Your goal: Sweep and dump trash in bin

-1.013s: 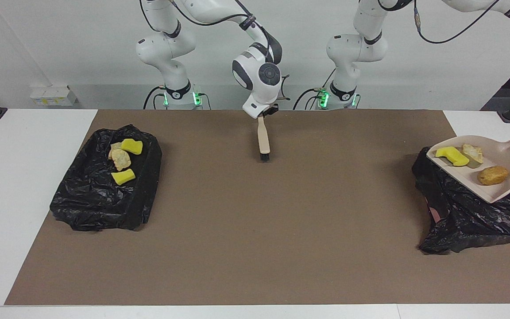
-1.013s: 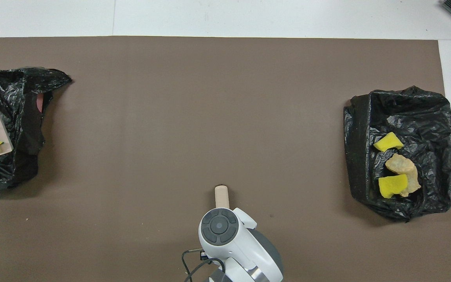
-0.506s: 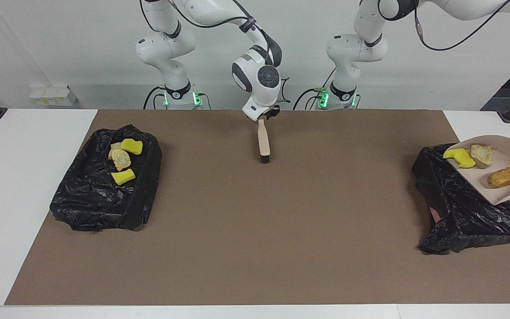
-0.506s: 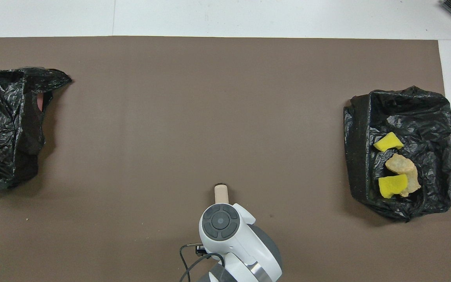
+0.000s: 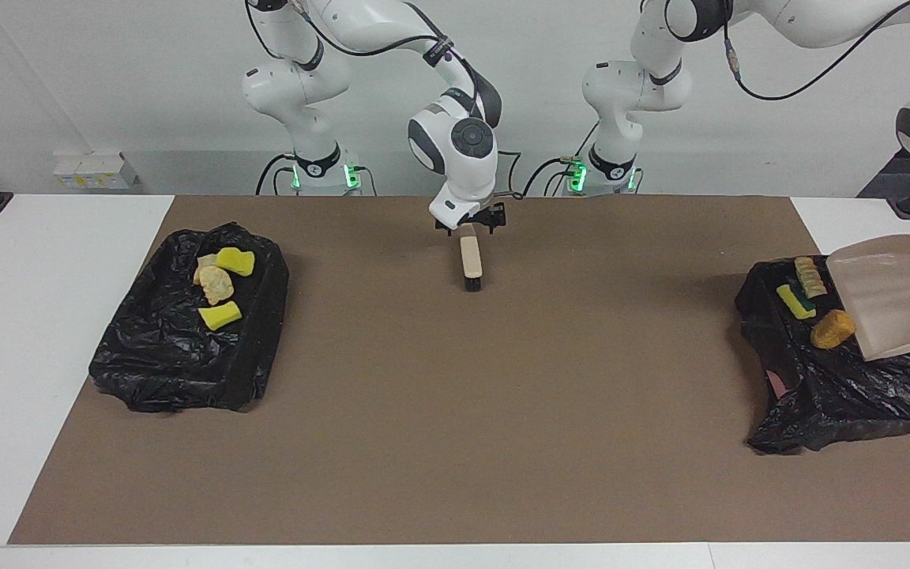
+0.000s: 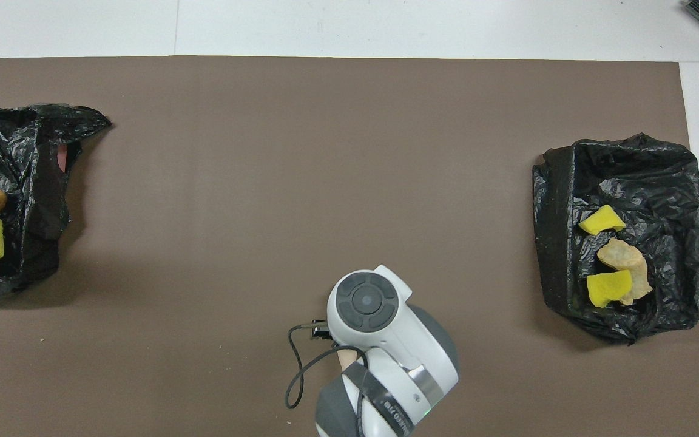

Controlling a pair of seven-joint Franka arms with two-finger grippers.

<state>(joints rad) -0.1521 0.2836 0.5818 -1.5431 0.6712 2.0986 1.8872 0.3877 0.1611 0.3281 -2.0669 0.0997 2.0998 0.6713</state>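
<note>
The right gripper [image 5: 471, 224] stands with its fingers spread apart just above the handle end of the brush [image 5: 471, 264], which lies flat on the brown mat [image 5: 502, 411] near the middle of the table, bristle end pointing away from the robots; whether the fingertips touch the handle cannot be told. In the overhead view the right arm's wrist covers nearly all of the brush. The left gripper is out of sight past the edge of the facing view and is closed, and the beige dustpan [image 5: 893, 292] hangs tilted steeply over the black-bagged bin [image 5: 834, 395] at the left arm's end of the table, its mouth turned down toward the bag. 3 pieces of the trash lie on the black plastic just beside the pan's lip: a ridged beige chunk [image 5: 808, 276], a yellow sponge wedge [image 5: 795, 302] and a golden-brown lump [image 5: 832, 328]. At the right arm's end of the table, a second black-lined bin [image 5: 178, 363] holds 2 yellow wedges [image 5: 235, 261] and beige crumbly chunks [image 5: 215, 283] lying between them.
</note>
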